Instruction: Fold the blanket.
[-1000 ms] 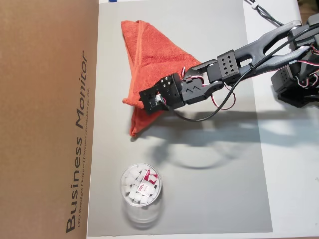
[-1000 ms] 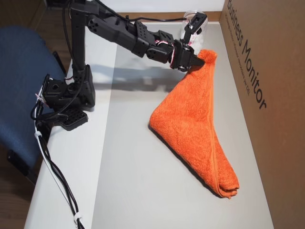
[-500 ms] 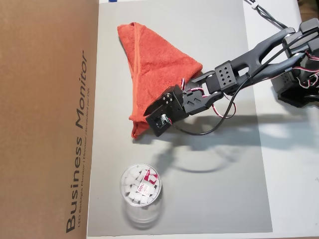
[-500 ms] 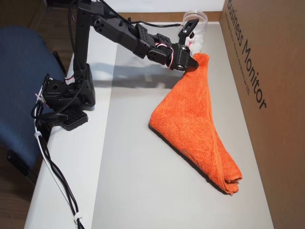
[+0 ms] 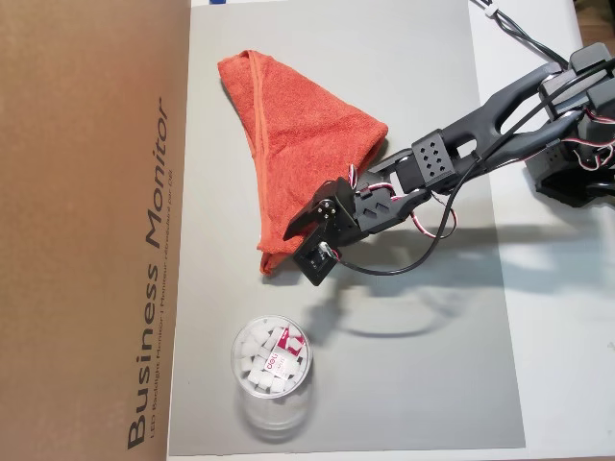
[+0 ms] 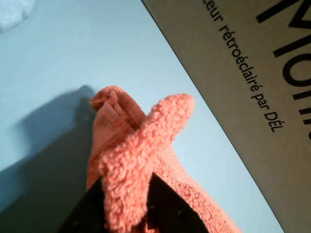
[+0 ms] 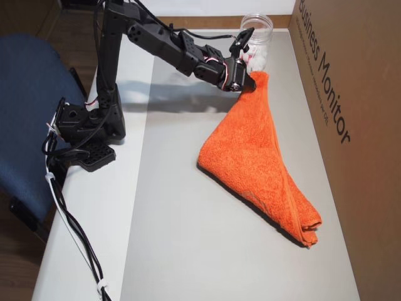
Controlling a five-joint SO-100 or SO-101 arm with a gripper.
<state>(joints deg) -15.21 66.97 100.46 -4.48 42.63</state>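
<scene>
blanket (image 7: 257, 157) | corner pinched in gripper (image 7: 250, 80) | rest trails on mat (image 7: 188, 251)

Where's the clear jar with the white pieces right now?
In an overhead view the jar stands on the grey mat, lower left, beside the cardboard box and just below the blanket's gripped corner.

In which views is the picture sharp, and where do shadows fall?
Both overhead views are sharp; in one the arm's dark shadow lies on the grey mat below the end effector. In the wrist view the blanket is a little soft and casts a shadow to its left.
</scene>
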